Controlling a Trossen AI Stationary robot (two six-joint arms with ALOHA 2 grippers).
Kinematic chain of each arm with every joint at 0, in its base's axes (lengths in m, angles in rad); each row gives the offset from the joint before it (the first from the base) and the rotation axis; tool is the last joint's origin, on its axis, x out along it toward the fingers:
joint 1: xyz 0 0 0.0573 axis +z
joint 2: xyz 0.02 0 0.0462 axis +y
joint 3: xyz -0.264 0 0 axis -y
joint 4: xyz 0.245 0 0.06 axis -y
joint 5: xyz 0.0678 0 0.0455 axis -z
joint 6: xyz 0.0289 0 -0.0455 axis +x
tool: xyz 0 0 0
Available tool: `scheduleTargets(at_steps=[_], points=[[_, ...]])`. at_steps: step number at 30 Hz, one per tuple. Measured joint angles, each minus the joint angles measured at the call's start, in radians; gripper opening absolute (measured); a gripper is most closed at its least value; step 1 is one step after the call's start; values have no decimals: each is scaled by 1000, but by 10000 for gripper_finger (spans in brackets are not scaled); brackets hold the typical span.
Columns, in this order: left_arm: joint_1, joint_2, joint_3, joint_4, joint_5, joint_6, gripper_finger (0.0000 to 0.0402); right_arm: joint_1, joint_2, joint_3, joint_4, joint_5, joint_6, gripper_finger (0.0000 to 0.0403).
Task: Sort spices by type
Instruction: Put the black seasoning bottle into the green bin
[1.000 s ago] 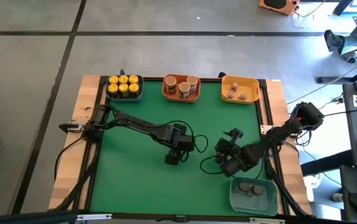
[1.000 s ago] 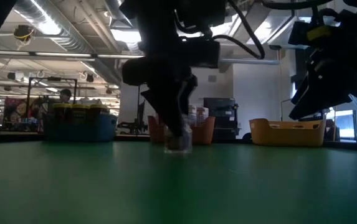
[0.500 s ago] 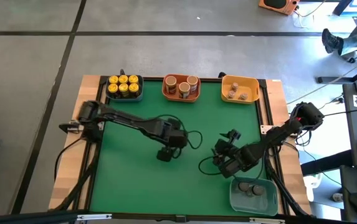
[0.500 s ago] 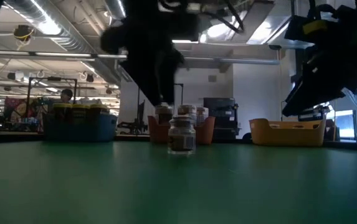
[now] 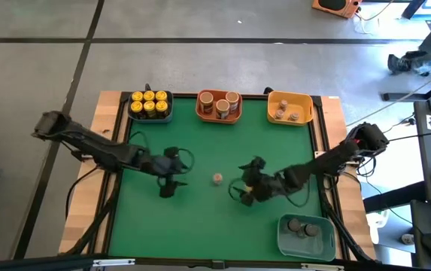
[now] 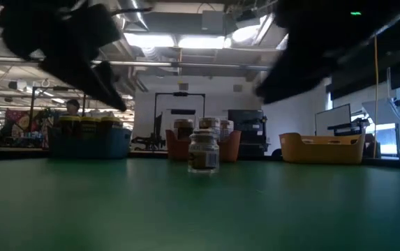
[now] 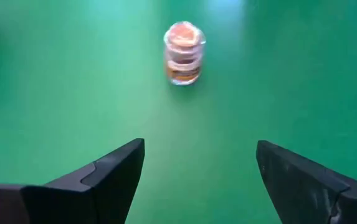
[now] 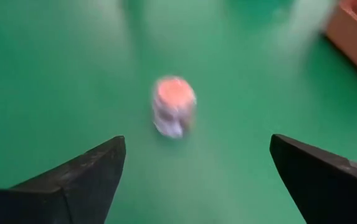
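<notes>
A small spice jar [image 5: 217, 178] with a pale tan top stands upright on its base on the green mat, alone near the middle; it also shows in the low view [image 6: 202, 150]. My left gripper [image 5: 168, 184] is open to the jar's left, pointing at the jar [image 7: 184, 53] from a distance. My right gripper [image 5: 247, 192] is open to the jar's right, also facing the jar [image 8: 174, 106]. Neither touches it.
Along the far edge stand a blue bin [image 5: 149, 105] of yellow-lidded jars, an orange bin [image 5: 219, 114] with tan-lidded jars and a yellow bin [image 5: 289, 102] with tiny jars. A teal-green bin [image 5: 305, 245] with a few jars sits at the near right corner.
My left gripper has let go of the jar, leaving it upright on the mat, and has drawn back toward the table's left edge. My right gripper has moved toward the table's left, nearer the jar, and has tipped to face it.
</notes>
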Motion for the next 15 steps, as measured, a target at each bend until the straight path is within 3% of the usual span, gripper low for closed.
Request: scheduleTargets(at_steps=[4,7,15], points=[[-44,-73,-222,327,-15,-98,306,-99,46,0,224,-164,-141,397],[-64,-75,-326,477,-16,-130,306,-149,108,0,330,-238,-160,397],[-43,-75,-344,533,-21,-40,306,-203,262,0,526,-279,-180,397]])
